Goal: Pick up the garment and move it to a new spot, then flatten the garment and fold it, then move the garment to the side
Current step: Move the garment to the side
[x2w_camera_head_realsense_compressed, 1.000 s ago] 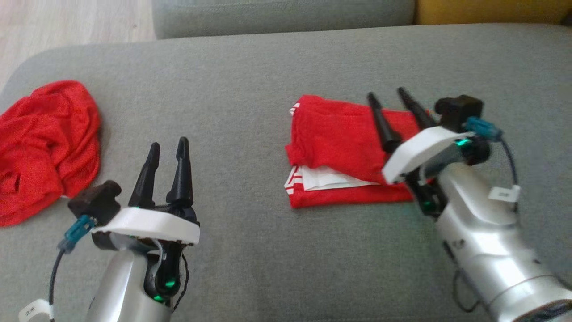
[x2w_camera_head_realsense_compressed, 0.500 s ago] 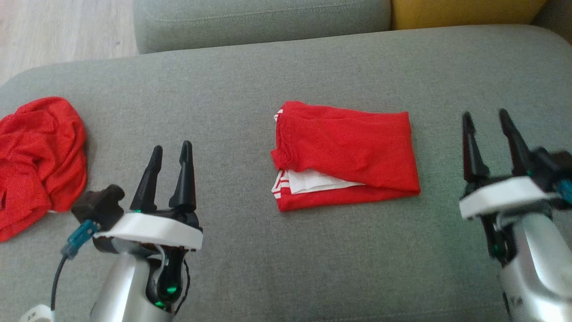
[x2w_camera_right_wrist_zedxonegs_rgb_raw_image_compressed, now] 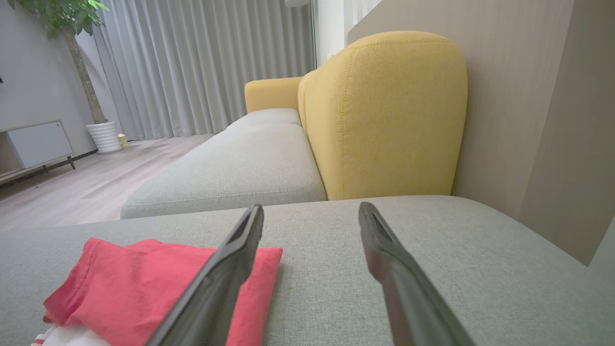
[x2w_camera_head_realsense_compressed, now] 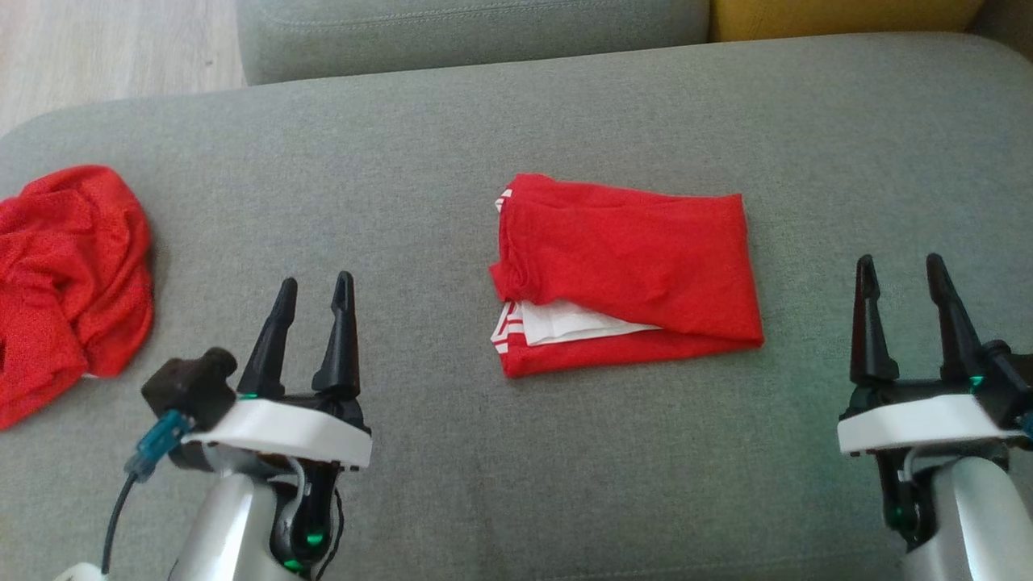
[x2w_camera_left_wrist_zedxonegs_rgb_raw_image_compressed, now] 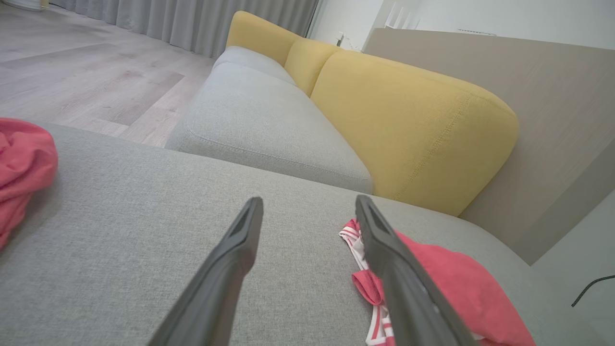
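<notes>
Red and folded, your garment (x2w_camera_head_realsense_compressed: 629, 270) lies on the grey cushion (x2w_camera_head_realsense_compressed: 452, 137). Left of it hovers your left gripper (x2w_camera_head_realsense_compressed: 316, 280), right of it your right gripper (x2w_camera_head_realsense_compressed: 900, 260), both spread wide and empty. Farther left of it sits 1 crumpled red cloth (x2w_camera_head_realsense_compressed: 69, 274).

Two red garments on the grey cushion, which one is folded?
The red garment with white striped trim in the middle is folded flat; the plain red garment at the left edge is crumpled.
</notes>
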